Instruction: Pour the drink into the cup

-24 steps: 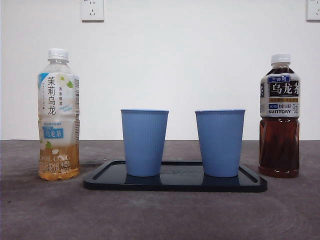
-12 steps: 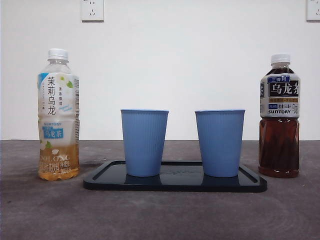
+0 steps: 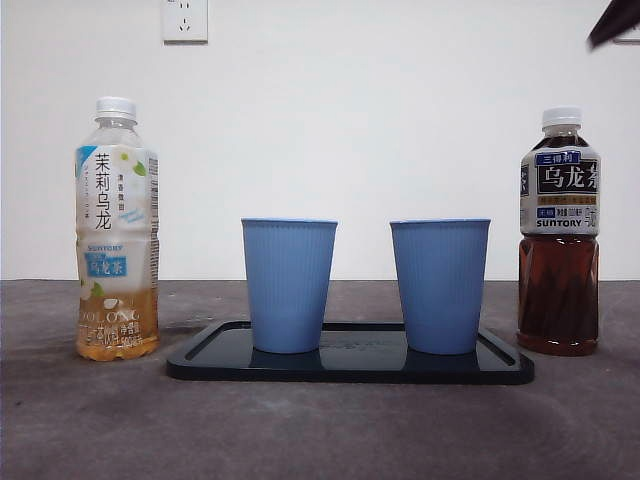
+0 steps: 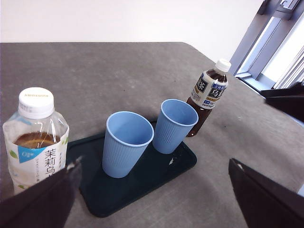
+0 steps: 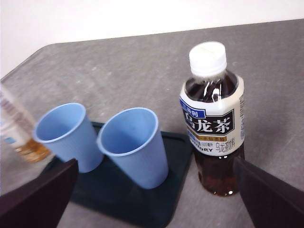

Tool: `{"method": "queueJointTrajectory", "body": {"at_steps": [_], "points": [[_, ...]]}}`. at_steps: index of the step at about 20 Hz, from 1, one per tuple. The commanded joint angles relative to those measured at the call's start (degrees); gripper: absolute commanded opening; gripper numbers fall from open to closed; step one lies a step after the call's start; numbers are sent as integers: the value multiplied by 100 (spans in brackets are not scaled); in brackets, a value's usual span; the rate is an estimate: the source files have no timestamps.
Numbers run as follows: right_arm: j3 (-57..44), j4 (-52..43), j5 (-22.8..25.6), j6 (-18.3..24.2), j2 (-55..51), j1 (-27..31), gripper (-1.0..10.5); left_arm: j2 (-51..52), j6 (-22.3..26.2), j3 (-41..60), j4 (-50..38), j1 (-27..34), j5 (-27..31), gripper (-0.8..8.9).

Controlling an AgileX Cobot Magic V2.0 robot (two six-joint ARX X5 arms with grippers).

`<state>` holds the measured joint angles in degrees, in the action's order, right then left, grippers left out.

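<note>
Two blue ribbed cups stand upright on a black tray, the left cup and the right cup. A pale jasmine tea bottle with a white cap stands left of the tray. Right of the tray is a dark oolong tea bottle, also capped. My left gripper hangs open above and back from the pale bottle and the cups. My right gripper is open in front of the dark bottle, holding nothing. It shows as a black tip in the front view's top right corner.
The grey table runs to a white wall with a power socket. In the left wrist view the other arm shows dark at the edge, near a window.
A black arm tip has come into the top right corner of the front view. Bottles, cups and tray have not moved.
</note>
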<state>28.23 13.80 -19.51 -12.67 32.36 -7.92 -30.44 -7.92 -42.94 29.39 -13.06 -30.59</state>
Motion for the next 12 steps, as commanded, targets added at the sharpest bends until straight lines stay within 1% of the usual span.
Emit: {"method": "queueJointTrajectory", "body": {"at_steps": [1, 7, 12], "points": [[-295, -837, 260, -175, 385, -131, 522, -92, 109, -105, -68, -24, -48, 498], [-649, -2343, 872, -131, 1502, -299, 522, -284, 111, -105, -68, -26, -50, 497], [-649, -3499, 1102, 9, 2474, -297, 522, -411, 101, -105, -72, -31, -50, 496]]}}
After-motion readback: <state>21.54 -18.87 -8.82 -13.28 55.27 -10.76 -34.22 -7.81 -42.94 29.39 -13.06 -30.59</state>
